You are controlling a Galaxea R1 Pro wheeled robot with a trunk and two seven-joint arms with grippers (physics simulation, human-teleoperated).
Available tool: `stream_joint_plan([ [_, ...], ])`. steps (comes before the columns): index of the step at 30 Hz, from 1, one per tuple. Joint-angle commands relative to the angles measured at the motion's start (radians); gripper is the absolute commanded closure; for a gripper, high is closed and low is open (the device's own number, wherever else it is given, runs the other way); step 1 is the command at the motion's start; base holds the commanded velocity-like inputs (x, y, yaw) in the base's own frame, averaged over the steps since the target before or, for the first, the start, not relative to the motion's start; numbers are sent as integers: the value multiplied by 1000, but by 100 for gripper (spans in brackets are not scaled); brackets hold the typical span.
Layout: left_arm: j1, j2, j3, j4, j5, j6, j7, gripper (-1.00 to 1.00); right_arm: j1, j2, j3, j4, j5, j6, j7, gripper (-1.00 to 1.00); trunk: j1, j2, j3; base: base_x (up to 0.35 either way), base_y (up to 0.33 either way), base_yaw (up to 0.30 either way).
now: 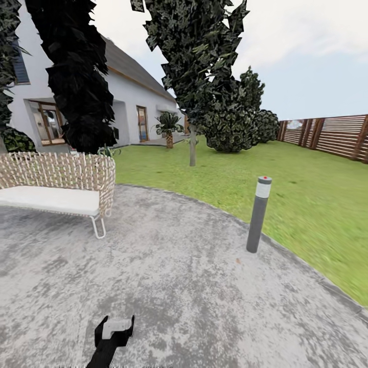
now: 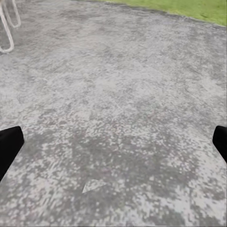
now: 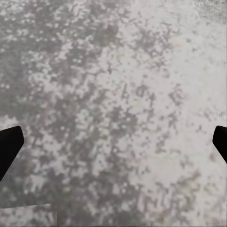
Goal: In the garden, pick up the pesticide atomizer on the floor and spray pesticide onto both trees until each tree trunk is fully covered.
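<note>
Sprayer not yet reached. Probably light, rigid, small; best taken by its handle. Left gripper [image 2: 113, 142] and right gripper [image 3: 113, 142] spread wide, empty, over grey paving [image 1: 194, 286].

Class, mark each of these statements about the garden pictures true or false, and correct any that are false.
1. A grey bollard post stands at the edge of the paving, beside the lawn. True.
2. The wicker bench stands on the grass. False: it stands on the grey paving.
3. The left gripper holds a sprayer between its fingers. False: in the left wrist view the fingers are wide apart with bare paving between them.
4. A slatted wooden fence runs along the far right side of the lawn. True.
5. The right gripper is open over paving. True.
</note>
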Motion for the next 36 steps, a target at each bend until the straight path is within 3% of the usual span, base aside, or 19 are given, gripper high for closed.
stream_joint_plan([
  [1, 0, -1, 0, -19, 1, 0, 0, -100, 0, 0, 0, 0, 0, 0, 0, -100, 0, 0, -1, 0, 0, 282],
  [36, 0, 0, 3, -33, 1, 0, 1, -100, 0, -1, 0, 0, 2, 0, 0, -100, 0, 0, -25, 0, 0, 276],
])
